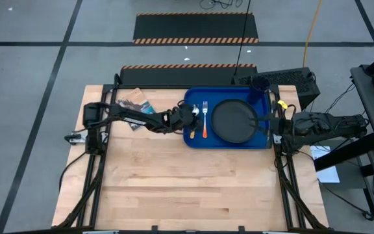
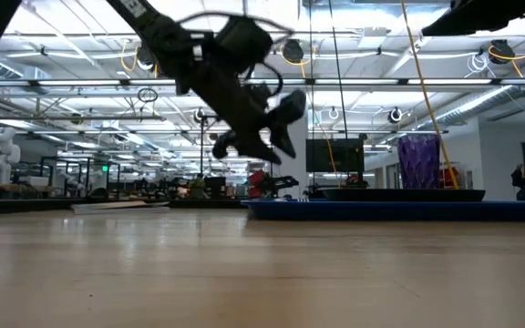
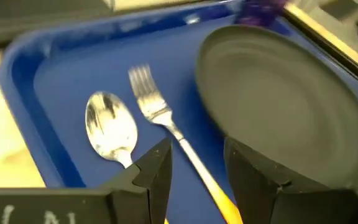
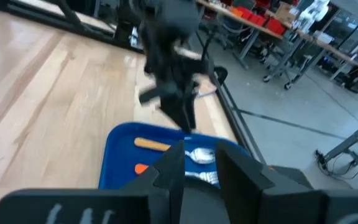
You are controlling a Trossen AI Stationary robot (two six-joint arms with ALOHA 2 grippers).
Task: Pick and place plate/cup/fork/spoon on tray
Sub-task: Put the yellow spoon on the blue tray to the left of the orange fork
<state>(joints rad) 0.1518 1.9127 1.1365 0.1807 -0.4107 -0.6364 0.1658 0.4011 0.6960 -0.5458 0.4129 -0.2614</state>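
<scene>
Tray [image 1: 192, 138] is loaded: spoon [image 3: 110, 129], fork [image 3: 157, 115], plate [image 1: 234, 121], cup [image 1: 260, 84] at its far corner. Left gripper [image 3: 194, 177] is held spread above the cutlery handles. Right gripper [image 4: 199, 163] is spread too, at the tray's right edge.

High view: overhead, straight down on the whole tabletop [image 1: 193, 182]. Low view: tabletop level, facing the room behind. Left wrist view: close above the tray [image 3: 55, 62], looking down. Right wrist view: farther back, across the tabletop. All four share the tray.

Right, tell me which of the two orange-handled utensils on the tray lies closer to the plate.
The fork, the one with tines. It lies between the round-bowled spoon and the black plate on the blue tray.
</scene>
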